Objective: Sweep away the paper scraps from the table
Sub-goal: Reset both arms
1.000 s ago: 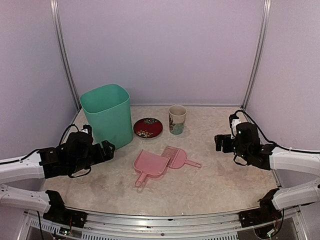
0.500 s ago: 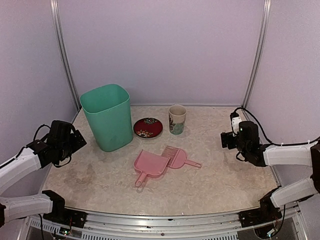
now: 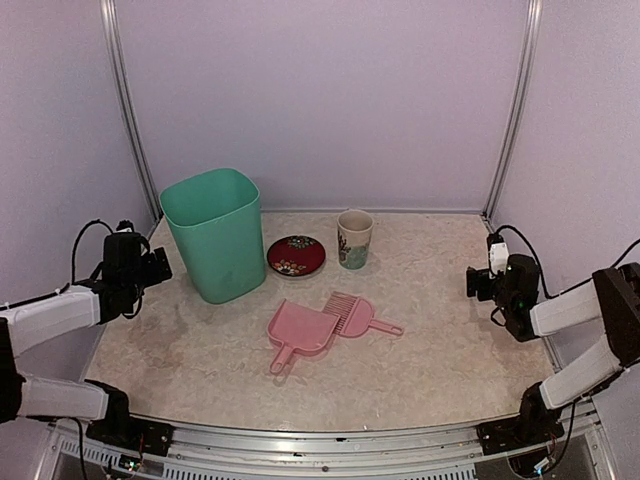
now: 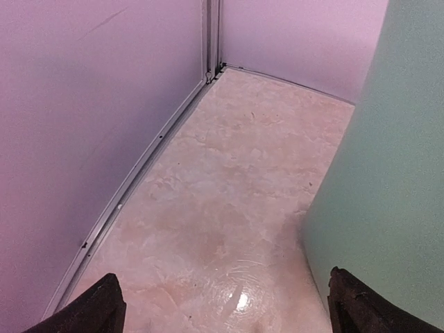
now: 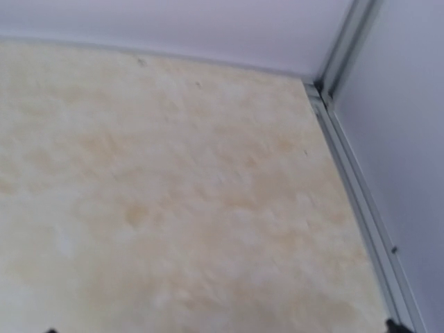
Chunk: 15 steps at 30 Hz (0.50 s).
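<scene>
No small crumpled paper scraps can be made out in any view. The beige, stone-mottled table [image 3: 430, 340] is seen without them around the tools, and whether they lie inside the tall mint-green plastic bin [image 3: 215, 235] cannot be told, as its depth is not shown. The task is therefore judged to be at or near its end.

Such scraps would be expected to be very light, soft and easily scattered, so they would best be pushed rather than pinched. The flat pink plastic dustpan [image 3: 300, 330] would be taken by its short handle, which points toward the near edge. The pink comb-like brush [image 3: 352, 312], touching it on the right, would be taken by its thin handle, which points right. Both tools are judged stiff, light and somewhat slippery.

The left end effector [image 3: 158, 268] is held above the left edge, just beside the bin, with its dark fingertips [image 4: 104, 309] spread wide and nothing between them. The right end effector [image 3: 478, 284] is held near the right wall, likewise spread and empty.

The surface is smooth and faintly glossy, and a light reflection is seen in the left wrist view. A red round patterned plate [image 3: 296, 256] and a cream printed cup [image 3: 354, 238] stand behind the tools. The table is enclosed by pale lilac panels [image 3: 330, 100] with metal corner posts [image 3: 517, 110], and a metal rail [image 3: 330, 440] runs along the front.
</scene>
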Tool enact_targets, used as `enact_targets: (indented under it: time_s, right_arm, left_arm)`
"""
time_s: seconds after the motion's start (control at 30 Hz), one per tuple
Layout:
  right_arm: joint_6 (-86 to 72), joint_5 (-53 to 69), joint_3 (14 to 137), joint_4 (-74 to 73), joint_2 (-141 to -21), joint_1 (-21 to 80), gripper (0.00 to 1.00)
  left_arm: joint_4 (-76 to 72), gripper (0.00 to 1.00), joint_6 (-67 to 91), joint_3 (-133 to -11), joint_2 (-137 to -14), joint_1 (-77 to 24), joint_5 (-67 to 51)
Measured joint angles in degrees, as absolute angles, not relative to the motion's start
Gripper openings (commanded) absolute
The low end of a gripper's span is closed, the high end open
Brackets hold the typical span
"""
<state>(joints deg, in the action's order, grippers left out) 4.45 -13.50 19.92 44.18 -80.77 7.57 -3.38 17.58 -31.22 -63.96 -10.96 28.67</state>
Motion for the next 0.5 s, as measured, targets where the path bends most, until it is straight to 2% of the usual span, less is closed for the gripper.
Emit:
enact_targets:
  time_s: [0.27,0.5]
  right_arm:
    - [4.91,-2.76,17.54,60.14,-87.07,2.42,1.00]
    - [3.88,-1.45,12.73,71.26,-89.97,2.17,1.00]
  left_arm:
    - [-21.39,0.99,10.39,-24.32,-66.06,-3.60,18.35]
    - [-36.38,0.99,7.09,-20.75,-70.85,-1.30,12.23]
